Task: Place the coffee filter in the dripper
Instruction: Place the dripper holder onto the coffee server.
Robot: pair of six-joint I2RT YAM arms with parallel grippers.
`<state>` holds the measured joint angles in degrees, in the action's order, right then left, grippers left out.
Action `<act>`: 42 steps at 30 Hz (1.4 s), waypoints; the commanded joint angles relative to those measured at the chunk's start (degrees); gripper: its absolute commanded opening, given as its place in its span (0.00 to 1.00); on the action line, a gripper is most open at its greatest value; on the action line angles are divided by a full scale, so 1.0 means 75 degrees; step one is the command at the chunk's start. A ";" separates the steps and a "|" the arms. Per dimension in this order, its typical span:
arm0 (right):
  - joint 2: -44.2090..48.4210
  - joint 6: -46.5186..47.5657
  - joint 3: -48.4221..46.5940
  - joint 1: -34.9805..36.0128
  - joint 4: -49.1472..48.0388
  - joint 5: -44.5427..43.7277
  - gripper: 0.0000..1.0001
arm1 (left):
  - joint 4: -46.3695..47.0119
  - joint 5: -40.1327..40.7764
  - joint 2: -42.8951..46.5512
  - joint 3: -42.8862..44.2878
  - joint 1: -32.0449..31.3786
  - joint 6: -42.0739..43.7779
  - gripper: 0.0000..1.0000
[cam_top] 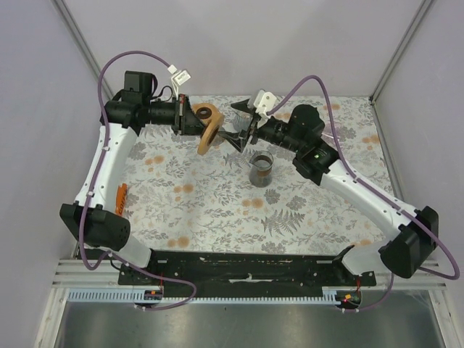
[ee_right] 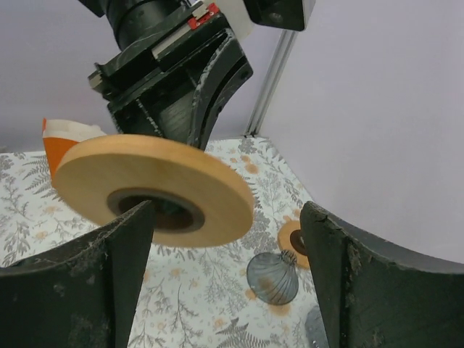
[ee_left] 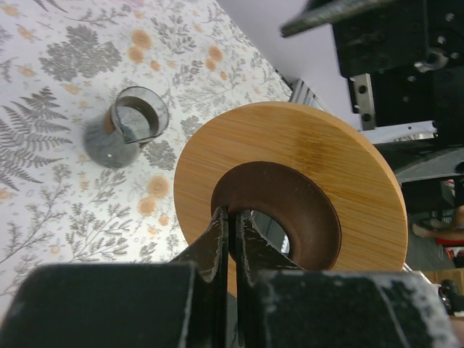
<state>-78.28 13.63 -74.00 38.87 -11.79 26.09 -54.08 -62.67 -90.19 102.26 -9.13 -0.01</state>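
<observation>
**One dripper in the air, gripped by one arm of two**

Top view: two arms reach over the flowered table [cam_top: 217,210]. The left gripper [cam_top: 197,125] holds the one dripper [cam_top: 209,138] lifted and turned on edge near the far side. The right gripper [cam_top: 233,138] sits just beside it. One glass jug [cam_top: 261,168] stands near, on the right arm's side. One smaller orange ring [cam_top: 205,112] lies on the table beyond the dripper.

Left wrist view: the two fingers [ee_left: 217,239] are pinched close together on the inner rim of the dripper's dark centre hole. The single jug stands apart on the table.

Right wrist view: the right gripper's two fingers [ee_right: 72,290] stand wide apart, one to each side below the tilted dripper, holding nothing. Beyond lie one orange-and-white packet [ee_right: 61,141] and one dark ribbed cone [ee_right: 272,278], with the smaller ring just past the cone.
</observation>
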 commanded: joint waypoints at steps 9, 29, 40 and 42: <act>-0.0894 -0.0106 -0.0493 0.0090 -0.1475 0.0552 0.78 | 0.0707 -0.0796 0.0694 -0.0275 -0.0482 -0.0819 0.02; -0.0836 -0.0645 -0.2578 -0.0588 0.4766 -0.1004 0.00 | 0.0379 0.4391 0.0471 0.0041 -0.0085 -0.0175 0.72; -0.0976 -0.0739 -0.3445 -0.1280 0.9632 -0.2528 0.00 | 0.1036 0.5087 0.0460 -0.0626 -0.0025 0.0365 0.73; -0.1233 -0.0750 -0.3737 -0.1327 1.0008 -0.2645 0.00 | 0.1024 0.4935 0.0447 -0.0801 -0.0025 0.0528 0.73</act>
<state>-85.76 8.95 -95.74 29.23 52.01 9.63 -49.10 -25.98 -87.07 97.32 -9.13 0.32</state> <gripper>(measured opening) 0.470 0.732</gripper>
